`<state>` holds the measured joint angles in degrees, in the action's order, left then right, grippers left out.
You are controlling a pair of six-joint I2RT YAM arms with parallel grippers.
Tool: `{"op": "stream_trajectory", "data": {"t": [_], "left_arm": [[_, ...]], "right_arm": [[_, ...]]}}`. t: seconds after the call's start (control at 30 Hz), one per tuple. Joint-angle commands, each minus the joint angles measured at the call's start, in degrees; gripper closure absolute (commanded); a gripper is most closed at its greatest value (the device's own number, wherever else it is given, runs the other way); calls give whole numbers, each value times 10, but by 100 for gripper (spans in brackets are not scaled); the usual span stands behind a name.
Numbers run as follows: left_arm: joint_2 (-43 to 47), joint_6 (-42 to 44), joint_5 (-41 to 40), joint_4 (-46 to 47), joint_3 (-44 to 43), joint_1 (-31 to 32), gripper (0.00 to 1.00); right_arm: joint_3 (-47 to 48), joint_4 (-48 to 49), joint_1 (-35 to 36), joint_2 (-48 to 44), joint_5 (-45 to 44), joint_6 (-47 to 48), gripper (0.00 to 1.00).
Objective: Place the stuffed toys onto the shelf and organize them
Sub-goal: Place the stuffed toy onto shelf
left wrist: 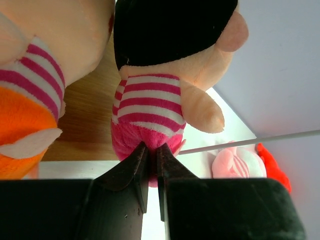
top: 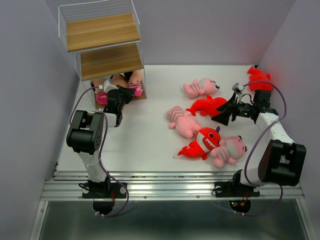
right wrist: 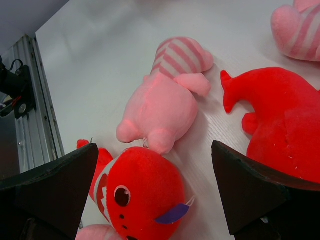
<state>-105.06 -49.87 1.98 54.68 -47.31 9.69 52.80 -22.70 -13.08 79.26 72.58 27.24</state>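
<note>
The shelf stands at the far left. On its bottom board are black-haired dolls in pink stripes. My left gripper reaches in there, and its jaws are shut on the pink lower end of one doll. A second doll sits just to its left. At the right, my right gripper hangs open above loose toys. Between its fingers show a pink striped animal and a red shark, neither gripped.
Spread over the table's right half are red sharks and pink striped animals. The shelf's white wire frame crosses beside the held doll. Grey walls close both sides.
</note>
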Motion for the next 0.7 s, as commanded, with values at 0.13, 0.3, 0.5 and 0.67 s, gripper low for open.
{"op": "stream_trajectory", "data": {"t": [0.13,0.3,0.5,0.67], "left_arm": [[1,18,5,-23,-21,-6,80],[-4,23,3,-40,-25,-9,71],[-1,22,-3,-69,-38,-9,45],[24,33,-2,-72,-36,-9,35]], "right_arm": [[28,-4,-4,0,19,13,0],[29,-5,-4,1,20,14,0],[29,-5,-4,0,19,15,0],[29,-8,-4,0,19,16,0]]}}
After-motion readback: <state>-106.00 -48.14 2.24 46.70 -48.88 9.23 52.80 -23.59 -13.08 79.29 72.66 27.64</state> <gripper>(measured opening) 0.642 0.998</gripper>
